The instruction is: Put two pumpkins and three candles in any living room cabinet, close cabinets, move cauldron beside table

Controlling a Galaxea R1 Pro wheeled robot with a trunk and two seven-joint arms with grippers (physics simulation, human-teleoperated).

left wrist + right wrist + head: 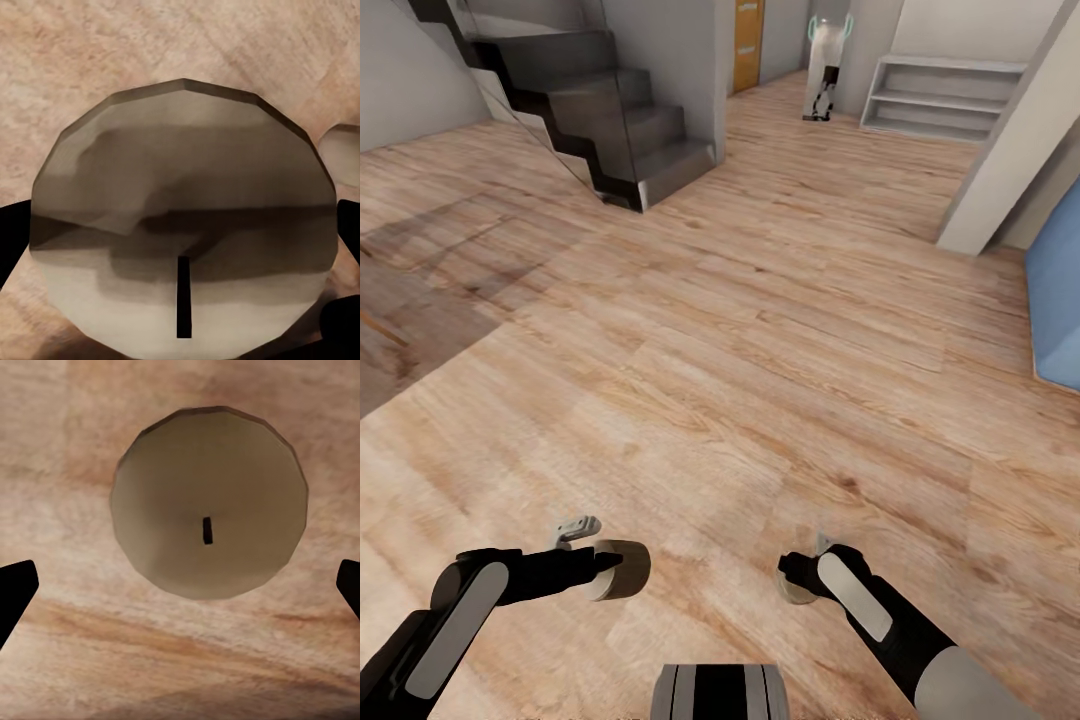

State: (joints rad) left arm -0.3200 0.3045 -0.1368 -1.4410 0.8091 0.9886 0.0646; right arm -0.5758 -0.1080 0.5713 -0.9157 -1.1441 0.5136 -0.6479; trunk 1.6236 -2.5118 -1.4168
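Head view. I look down over a light wooden plank floor (760, 380). A dark staircase (600, 110) rises at 11 o'clock, a pale shelf unit (945, 95) stands at 1 o'clock, and a blue panel (1057, 300) cuts in at 3 o'clock. A grey-tinted glossy area (410, 300) lies at 9 o'clock; I cannot tell what it is.

My left gripper (615, 570), at 7 o'clock, carries a stubby pale candle (622, 568) at its tip, the candle lying sideways with one round end facing 3 o'clock. My right gripper (798, 585), at 5 o'clock, has a second candle (796, 592) at its tip, mostly hidden by the wrist.

Left wrist view. The left candle (184, 217) shows end-on, its short dark wick (183, 296) visible. The black fingertips (11, 240) touch it at both sides, so the jaws are clamped on this candle. Another pale object (341, 154) sits near its edge, too cropped to identify.

Right wrist view. The right candle (210, 502) shows end-on with its wick (207, 530) central. The fingertips (15, 592) stand well apart from it at the two edges of the frame; I cannot tell whether these jaws grip it.
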